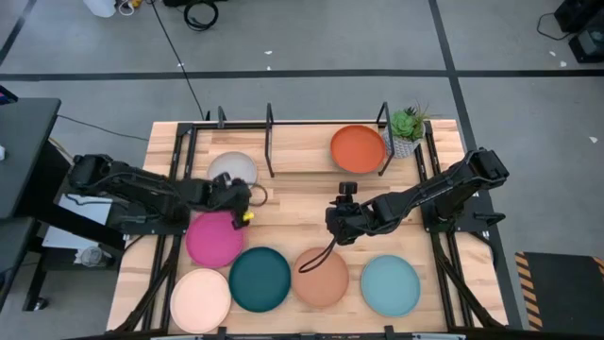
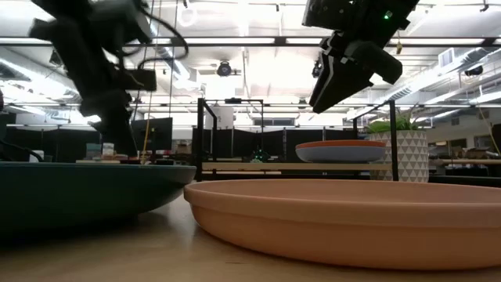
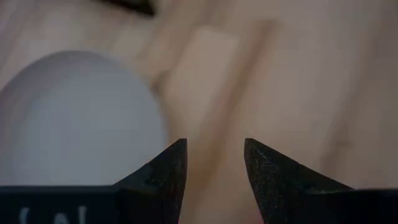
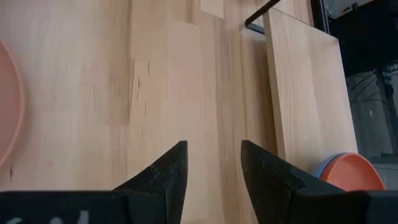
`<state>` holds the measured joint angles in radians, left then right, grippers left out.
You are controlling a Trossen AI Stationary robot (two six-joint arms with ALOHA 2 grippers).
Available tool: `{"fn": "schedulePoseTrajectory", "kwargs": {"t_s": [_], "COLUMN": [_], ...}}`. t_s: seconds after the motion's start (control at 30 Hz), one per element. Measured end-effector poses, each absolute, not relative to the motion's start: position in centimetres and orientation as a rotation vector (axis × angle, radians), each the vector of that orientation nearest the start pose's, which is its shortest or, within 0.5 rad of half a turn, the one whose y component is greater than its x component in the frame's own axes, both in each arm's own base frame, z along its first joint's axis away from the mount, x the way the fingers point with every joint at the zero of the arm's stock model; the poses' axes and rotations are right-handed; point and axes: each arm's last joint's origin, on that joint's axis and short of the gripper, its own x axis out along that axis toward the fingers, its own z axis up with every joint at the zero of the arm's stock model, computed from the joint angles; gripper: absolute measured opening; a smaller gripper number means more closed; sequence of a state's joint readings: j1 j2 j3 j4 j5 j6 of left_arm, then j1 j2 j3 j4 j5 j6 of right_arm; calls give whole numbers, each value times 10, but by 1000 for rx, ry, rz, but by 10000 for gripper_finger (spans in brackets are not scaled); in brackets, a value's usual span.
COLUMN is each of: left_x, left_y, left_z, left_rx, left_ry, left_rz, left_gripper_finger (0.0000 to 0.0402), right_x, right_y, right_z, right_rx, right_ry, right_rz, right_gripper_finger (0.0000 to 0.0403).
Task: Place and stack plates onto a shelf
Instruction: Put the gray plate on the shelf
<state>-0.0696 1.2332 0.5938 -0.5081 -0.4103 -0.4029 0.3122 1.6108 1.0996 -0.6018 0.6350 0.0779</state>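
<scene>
The orange plate (image 1: 358, 148) lies on a blue plate (image 4: 322, 168) in the black rod shelf (image 1: 270, 127) at the table's far edge. The grey-white plate (image 1: 233, 168) lies flat on the wood to the left of the shelf. Magenta (image 1: 215, 238), cream (image 1: 200, 298), dark teal (image 1: 260, 279), tan-brown (image 1: 321, 277) and light aqua (image 1: 390, 285) plates lie flat along the near side. My left gripper (image 1: 243, 196) (image 3: 214, 149) is open, low over the wood between the grey-white and magenta plates. My right gripper (image 1: 338, 225) (image 4: 213, 152) is open, raised above bare wood at mid-table.
A small potted plant (image 1: 407, 130) stands at the shelf's right end, beside the orange plate. Upright shelf posts (image 1: 383, 115) rise along the far edge. Bare wood (image 1: 293, 203) lies between the two grippers, behind the near row of plates.
</scene>
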Motion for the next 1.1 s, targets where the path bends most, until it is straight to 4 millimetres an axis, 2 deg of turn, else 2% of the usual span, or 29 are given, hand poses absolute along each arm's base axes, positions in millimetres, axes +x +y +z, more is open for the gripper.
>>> {"fn": "schedulePoseTrajectory", "kwargs": {"t_s": [0.23, 0.5, 0.57, 0.67, 0.8, 0.83, 1.0, 1.1], "left_x": [208, 208, 208, 208, 209, 209, 215, 219], "left_y": [33, 53, 53, 53, 53, 53, 52, 45], "left_z": [153, 136, 135, 135, 139, 141, 161, 181], "left_rx": [-75, -71, -62, -56, -56, -60, -60, -90], "left_ry": [1148, 1265, 1277, 1279, 1299, 1303, 1321, 1317], "left_rz": [581, 544, 528, 520, 517, 513, 495, 395], "left_gripper_finger": [166, 164, 151, 108, 23, 16, 19, 16], "right_x": [304, 302, 300, 300, 301, 301, 302, 300], "right_y": [80, 79, 79, 79, 79, 79, 79, 79], "right_z": [218, 207, 204, 204, 204, 204, 204, 204], "right_rx": [-438, -437, -440, -440, -451, -452, -454, -459], "right_ry": [975, 972, 977, 977, 969, 968, 967, 981], "right_rz": [-325, -316, -315, -315, -306, -306, -304, -305], "right_gripper_finger": [155, 155, 155, 155, 155, 155, 155, 155]}}
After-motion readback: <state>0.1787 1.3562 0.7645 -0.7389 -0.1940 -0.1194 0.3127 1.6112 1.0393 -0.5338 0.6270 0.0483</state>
